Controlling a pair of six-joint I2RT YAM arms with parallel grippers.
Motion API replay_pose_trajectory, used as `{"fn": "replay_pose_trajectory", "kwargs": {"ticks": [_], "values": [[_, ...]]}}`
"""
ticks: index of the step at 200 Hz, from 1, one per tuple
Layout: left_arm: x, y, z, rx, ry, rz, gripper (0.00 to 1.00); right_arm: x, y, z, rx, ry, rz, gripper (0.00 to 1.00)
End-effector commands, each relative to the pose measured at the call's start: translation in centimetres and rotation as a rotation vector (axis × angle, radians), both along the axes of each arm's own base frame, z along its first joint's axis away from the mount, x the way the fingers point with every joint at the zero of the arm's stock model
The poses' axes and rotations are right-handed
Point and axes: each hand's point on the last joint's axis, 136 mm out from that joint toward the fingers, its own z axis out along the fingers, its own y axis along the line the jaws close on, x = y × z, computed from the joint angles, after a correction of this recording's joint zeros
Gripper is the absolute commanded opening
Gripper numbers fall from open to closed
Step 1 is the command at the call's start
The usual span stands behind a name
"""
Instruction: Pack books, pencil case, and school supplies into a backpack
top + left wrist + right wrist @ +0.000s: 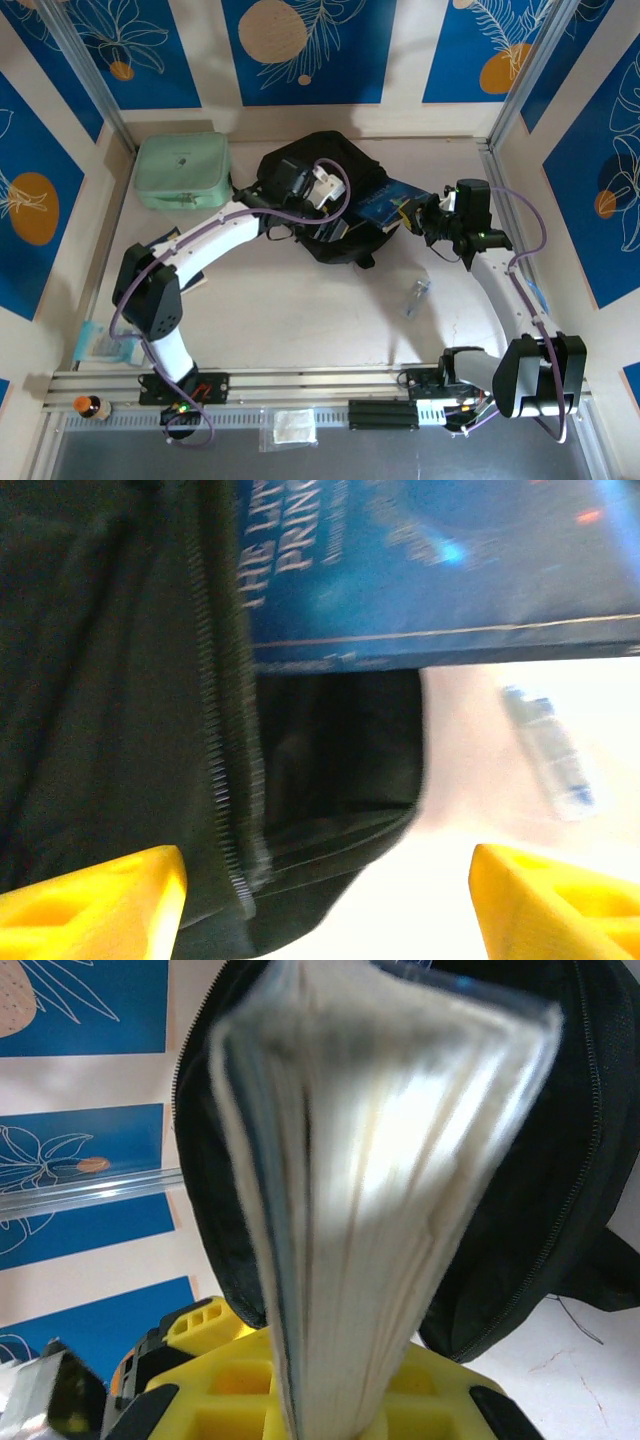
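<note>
The black backpack [320, 175] lies open at the back middle of the table. My right gripper [410, 213] is shut on the books [385, 205], whose far end is inside the backpack's mouth. Their page edges [380, 1180] rise between its yellow jaws [340, 1400], with the backpack [530, 1210] behind. My left gripper [335, 205] hovers open over the backpack's zipper edge [215, 740], its fingers [100, 900] wide apart, under the blue "The Little Prince" book [430, 580]. The clear school supply piece [418, 295] lies on the table [550, 750]. The mint green pencil case [183, 170] sits back left.
A light blue packet [100, 345] lies by the left arm's base. A small orange-capped bottle [90, 405] stands on the front rail. Bare table [300, 310] stretches between the backpack and the arm bases. Walls close in on both sides.
</note>
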Motion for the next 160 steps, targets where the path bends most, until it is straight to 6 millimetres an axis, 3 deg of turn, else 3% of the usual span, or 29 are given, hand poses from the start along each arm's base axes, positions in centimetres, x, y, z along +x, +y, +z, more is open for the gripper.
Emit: {"fn": "replay_pose_trajectory", "kwargs": {"ticks": [1,53,72,99,127,160], "values": [[2.5,1.5,-0.6,0.061,-0.062,0.117,0.75,0.9,0.7,3.4,0.030,-0.108,0.037,0.01],[4.6,0.4,-0.1,0.028,-0.060,0.186,0.75,0.6,0.6,3.1,0.019,-0.100,0.038,0.01],[4.9,-0.5,-0.2,0.004,-0.036,0.172,0.70,0.6,0.6,3.0,0.020,-0.098,0.038,0.01],[5.7,-1.4,-0.7,-0.005,-0.008,0.177,0.57,0.4,0.6,2.6,0.014,-0.092,0.037,0.01],[6.2,-2.3,-0.3,-0.024,0.004,0.171,0.31,0.0,0.5,1.9,0.002,-0.076,0.032,0.01],[6.6,-2.5,2.2,-0.061,-0.044,0.168,0.12,-0.6,0.7,0.3,-0.022,-0.038,0.033,0.01]]}}
